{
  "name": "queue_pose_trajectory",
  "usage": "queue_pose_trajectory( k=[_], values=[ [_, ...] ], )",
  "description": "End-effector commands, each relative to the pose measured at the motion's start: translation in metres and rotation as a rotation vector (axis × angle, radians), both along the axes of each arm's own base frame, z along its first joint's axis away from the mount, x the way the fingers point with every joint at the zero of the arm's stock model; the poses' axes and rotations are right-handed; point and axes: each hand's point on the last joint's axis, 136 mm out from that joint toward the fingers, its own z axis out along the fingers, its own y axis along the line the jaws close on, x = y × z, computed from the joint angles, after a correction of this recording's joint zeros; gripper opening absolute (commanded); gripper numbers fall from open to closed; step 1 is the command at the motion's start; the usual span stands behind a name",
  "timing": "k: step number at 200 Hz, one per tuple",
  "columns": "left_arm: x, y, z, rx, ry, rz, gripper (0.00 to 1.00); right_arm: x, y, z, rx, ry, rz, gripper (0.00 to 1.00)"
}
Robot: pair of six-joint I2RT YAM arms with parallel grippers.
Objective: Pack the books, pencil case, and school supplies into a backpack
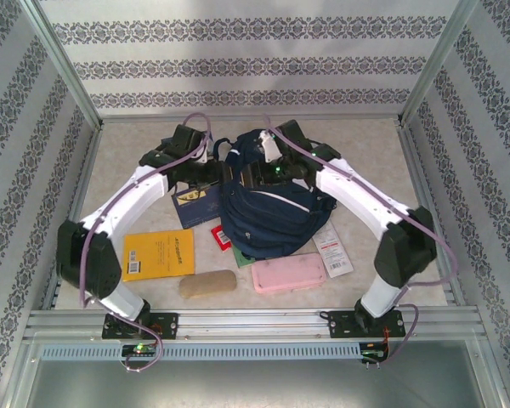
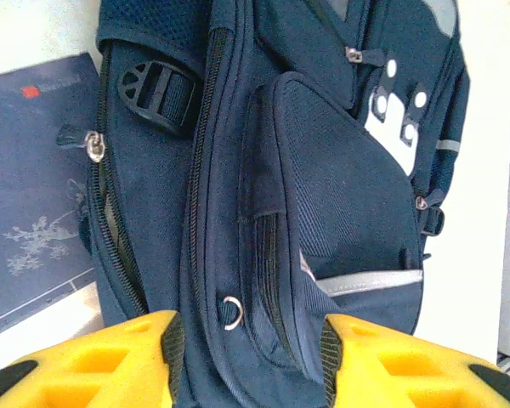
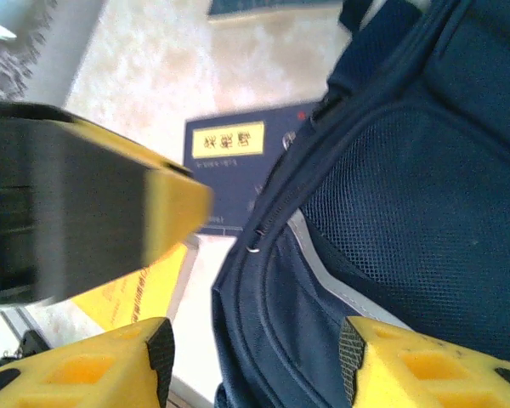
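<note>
Overhead, both arms arched inward, jaws parted over the backpack (image 1: pixel 268 212).

Print everywhere, none of it readable: the dark blue book (image 3: pixel 238 174) carries a yellow label (image 3: pixel 228 141) with dark characters too blurred to make out, the yellow book (image 1: pixel 157 253) has a barcode and fine lines, the white strip packet (image 1: pixel 332 249) shows red print too small to tell
</note>
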Motion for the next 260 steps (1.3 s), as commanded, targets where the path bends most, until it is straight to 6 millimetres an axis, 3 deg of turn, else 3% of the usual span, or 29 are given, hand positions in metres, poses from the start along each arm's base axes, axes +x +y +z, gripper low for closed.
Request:
queue_pose_trajectory(
  k=[1, 62, 89, 212, 260],
  values=[
    [0.005, -0.006, 0.000, -0.061, 0.044, 0.017, 0.49, 0.000, -0.023, 0.011, -0.020, -0.049, -0.089, 0.56],
    [0.007, -0.017, 0.003, -0.086, 0.064, -0.015, 0.48, -0.018, -0.065, -0.027, -0.165, -0.015, -0.214, 0.54],
    [0.002, -0.020, -0.010, -0.040, 0.107, -0.047, 0.45, -0.019, -0.078, -0.031, -0.174, -0.014, -0.252, 0.53],
    [0.001, -0.029, -0.059, 0.208, 0.183, -0.173, 0.41, -0.026, -0.091, -0.039, -0.123, 0.023, -0.286, 0.52],
    [0.003, -0.035, -0.073, 0.293, 0.201, -0.209, 0.26, -0.028, -0.089, -0.045, -0.105, 0.042, -0.285, 0.51]
  ],
)
